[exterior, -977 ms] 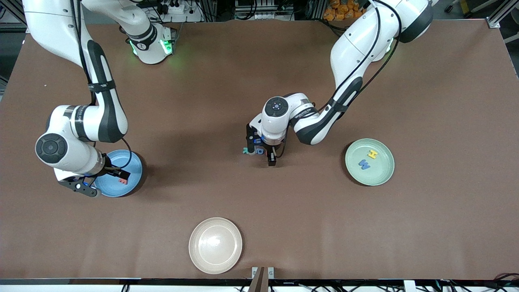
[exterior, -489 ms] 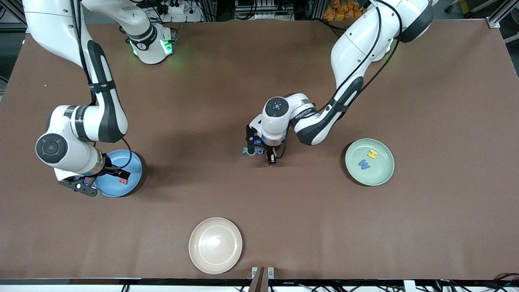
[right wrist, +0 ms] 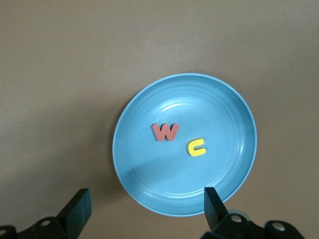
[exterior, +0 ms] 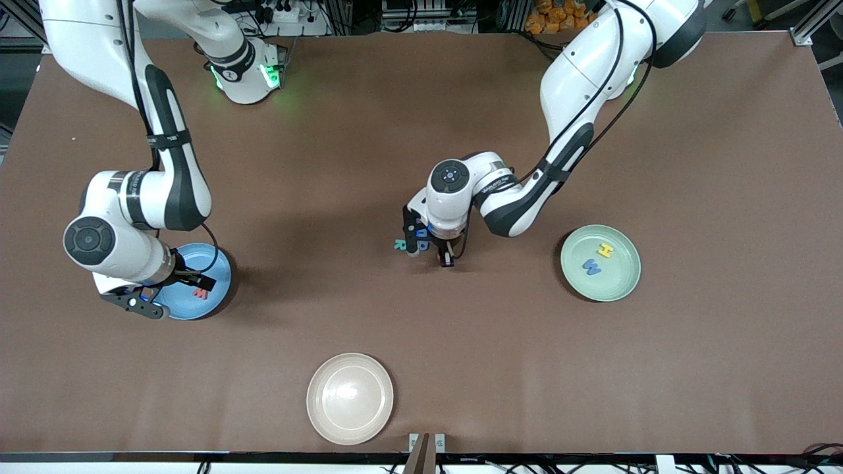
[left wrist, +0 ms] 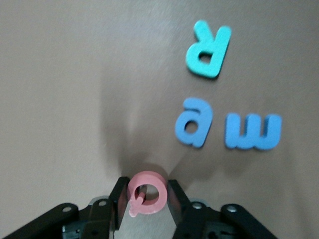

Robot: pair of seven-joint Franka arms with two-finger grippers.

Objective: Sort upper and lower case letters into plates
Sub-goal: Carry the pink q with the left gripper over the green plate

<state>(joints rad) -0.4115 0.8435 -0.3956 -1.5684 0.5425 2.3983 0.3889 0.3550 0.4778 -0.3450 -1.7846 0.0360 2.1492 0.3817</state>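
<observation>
Currently pink letter (left wrist: pixel 146 191) pinched edgewise in closed left gripper (left wrist: pixel 146 199), mid-table beside teal R (left wrist: pixel 208 49), blue a (left wrist: pixel 193 121), blue m (left wrist: pixel 253 131). Shallow grip; may slip in transit. Right gripper (right wrist: pixel 144 209) wide open, empty, over blue plate (right wrist: pixel 239 164).

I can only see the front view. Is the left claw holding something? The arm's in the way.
Observer: Yes. The left claw, over the middle of the table, is shut on a round pink letter.
Operator: What other letters are near it?
Observer: A teal R, a blue a and a blue m lie on the table beside it.
Operator: And what's in the blue plate?
Observer: The blue plate holds a red w and a yellow c, under the open right claw.
</observation>
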